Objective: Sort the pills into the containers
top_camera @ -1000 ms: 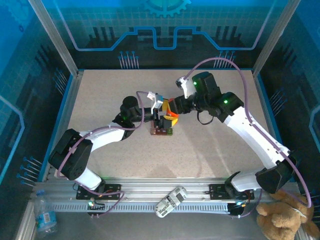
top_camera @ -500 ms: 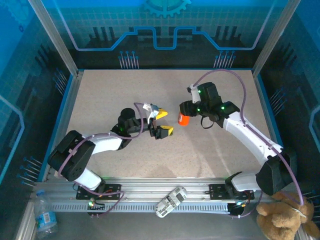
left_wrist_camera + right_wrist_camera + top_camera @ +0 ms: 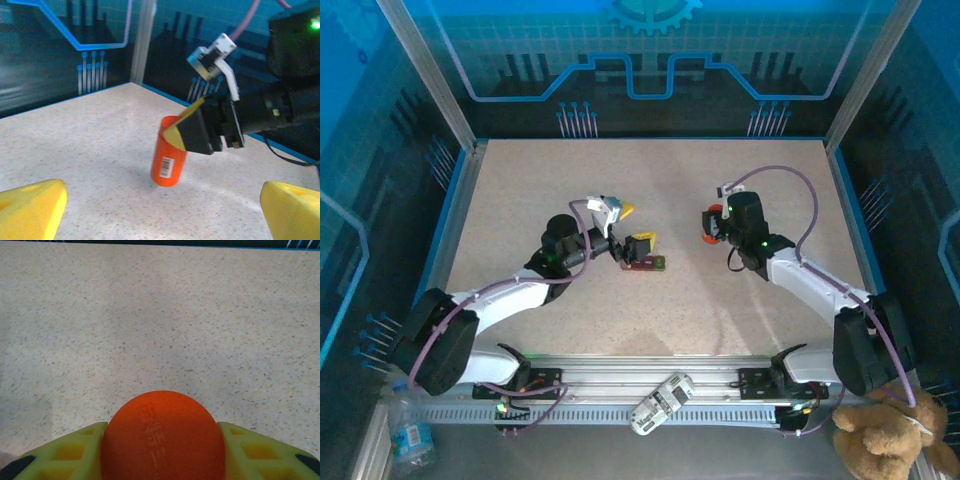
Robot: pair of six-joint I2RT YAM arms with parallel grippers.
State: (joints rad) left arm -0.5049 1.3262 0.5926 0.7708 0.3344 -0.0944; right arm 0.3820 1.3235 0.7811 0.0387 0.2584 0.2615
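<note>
Roughly mid-frame in the top view, the containers (image 3: 645, 263) lie flat on the speckled tabletop (image 3: 520, 180). They form a short dark red strip of joined compartments, green end pointing right. Just above the strip and slightly left of it in the frame is the left gripper (image 3: 633, 228), jaws spread wide with nothing between them. Its lower yellow finger (image 3: 642, 244) is just beside the strip's upper edge; can't tell if touching. In the left wrist view the two yellow fingertips (image 3: 31, 207) sit at the bottom corners, far apart, bare table between them.

Right of centre in the top view, the right gripper (image 3: 710, 225) is well apart from the strip and clamped on an orange pill bottle (image 3: 705, 238). The left wrist view shows that bottle (image 3: 169, 159) mid-frame: cylindrical, white barcode label low on its side, slightly tilted. It is held near its top by the right gripper (image 3: 187, 134). Whether its base touches the table, can't tell.

In the right wrist view the bottle's rounded orange body (image 3: 162, 432) sits at bottom centre, pinched between both yellow fingers (image 3: 75, 452), with bare speckled table beyond. In the top view the strip lies left of the bottle, between the two grippers but much closer to the left one.
</note>
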